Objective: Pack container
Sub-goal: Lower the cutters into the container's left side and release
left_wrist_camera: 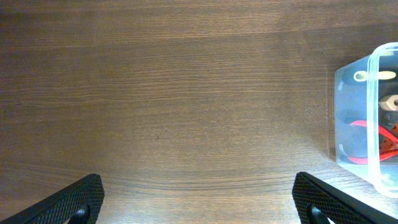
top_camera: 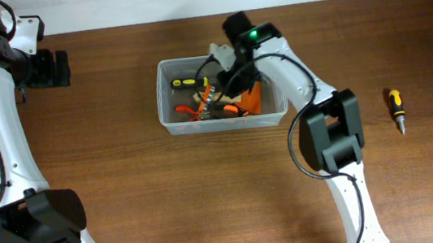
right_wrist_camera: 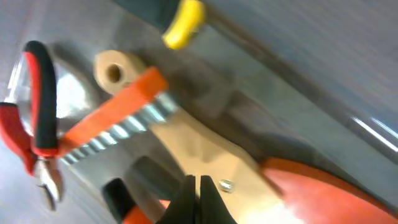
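The clear plastic container stands at the table's middle and holds hand tools: a yellow-and-black screwdriver, red pliers and a small saw with orange parts. My right gripper reaches down into the container. In the right wrist view its fingers are slightly apart just above the saw's wooden handle, with only the handle seen between them. The pliers and the screwdriver lie near it. My left gripper is open and empty over bare wood, left of the container.
A second yellow-and-black screwdriver lies on the table at the far right. The wooden table meets a white wall along its back edge.
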Motion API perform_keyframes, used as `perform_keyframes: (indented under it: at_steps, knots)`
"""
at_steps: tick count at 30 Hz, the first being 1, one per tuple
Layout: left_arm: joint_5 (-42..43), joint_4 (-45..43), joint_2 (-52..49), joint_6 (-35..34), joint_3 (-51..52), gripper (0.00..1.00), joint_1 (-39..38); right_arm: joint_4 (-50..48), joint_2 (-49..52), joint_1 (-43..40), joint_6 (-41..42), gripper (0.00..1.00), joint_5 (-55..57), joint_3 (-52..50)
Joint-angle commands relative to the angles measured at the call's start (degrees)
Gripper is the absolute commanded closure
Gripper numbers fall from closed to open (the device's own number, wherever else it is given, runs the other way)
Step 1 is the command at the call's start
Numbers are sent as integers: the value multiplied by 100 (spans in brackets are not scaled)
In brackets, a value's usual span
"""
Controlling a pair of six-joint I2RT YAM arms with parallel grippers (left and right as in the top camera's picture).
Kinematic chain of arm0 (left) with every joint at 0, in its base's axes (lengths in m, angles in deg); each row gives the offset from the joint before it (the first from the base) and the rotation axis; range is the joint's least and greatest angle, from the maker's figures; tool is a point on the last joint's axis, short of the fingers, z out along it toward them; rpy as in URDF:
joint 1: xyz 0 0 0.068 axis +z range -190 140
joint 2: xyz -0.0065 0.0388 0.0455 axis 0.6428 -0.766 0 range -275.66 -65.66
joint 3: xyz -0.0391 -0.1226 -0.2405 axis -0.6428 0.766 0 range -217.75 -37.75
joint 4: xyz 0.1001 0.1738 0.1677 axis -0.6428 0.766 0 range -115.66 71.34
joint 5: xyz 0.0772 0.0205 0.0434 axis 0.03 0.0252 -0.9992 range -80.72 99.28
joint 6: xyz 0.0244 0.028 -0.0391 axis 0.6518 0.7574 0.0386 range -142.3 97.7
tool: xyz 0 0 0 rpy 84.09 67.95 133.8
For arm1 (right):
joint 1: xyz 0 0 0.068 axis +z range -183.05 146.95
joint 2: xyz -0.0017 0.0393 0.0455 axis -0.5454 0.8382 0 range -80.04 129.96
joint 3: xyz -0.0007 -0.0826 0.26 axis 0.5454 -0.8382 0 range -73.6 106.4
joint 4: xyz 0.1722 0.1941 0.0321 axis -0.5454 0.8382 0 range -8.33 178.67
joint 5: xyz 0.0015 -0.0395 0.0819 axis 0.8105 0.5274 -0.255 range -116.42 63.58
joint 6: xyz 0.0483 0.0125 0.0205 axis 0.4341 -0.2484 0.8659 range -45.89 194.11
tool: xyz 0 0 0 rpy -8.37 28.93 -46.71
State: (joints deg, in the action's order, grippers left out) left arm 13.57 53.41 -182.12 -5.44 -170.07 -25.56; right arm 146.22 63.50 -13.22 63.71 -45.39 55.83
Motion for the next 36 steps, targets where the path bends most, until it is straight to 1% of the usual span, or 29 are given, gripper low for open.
perform_keyframes:
  at_steps: [1, 9, 13, 18, 22, 25, 31, 36]
  knots:
    - [42, -11, 162, -59, -74, 1, 13, -15, 20, 216, 39, 96, -162, 0]
    - [42, -11, 162, -59, -74, 1, 13, -492, 22, 636, 44, 96, -63, -166]
    - [42, -11, 162, -59, -74, 1, 13, -632, 22, 684, 42, 96, -50, -304]
    - [42, -11, 162, -59, -74, 1, 13, -518, 20, 588, 39, 96, 317, -313]
    - [42, -11, 162, -59, -74, 1, 13, -258, 20, 446, 39, 96, 271, -313]
    - [42, -11, 162, -59, -74, 1, 13, -238, 20, 461, 39, 96, 24, -317]
    - [42, -11, 162, -59, -74, 1, 13, -463, 22, 761, 39, 96, -74, -326]
    - [42, -11, 162, -59, -74, 1, 13, -903, 24, 1008, 42, 96, -76, -457]
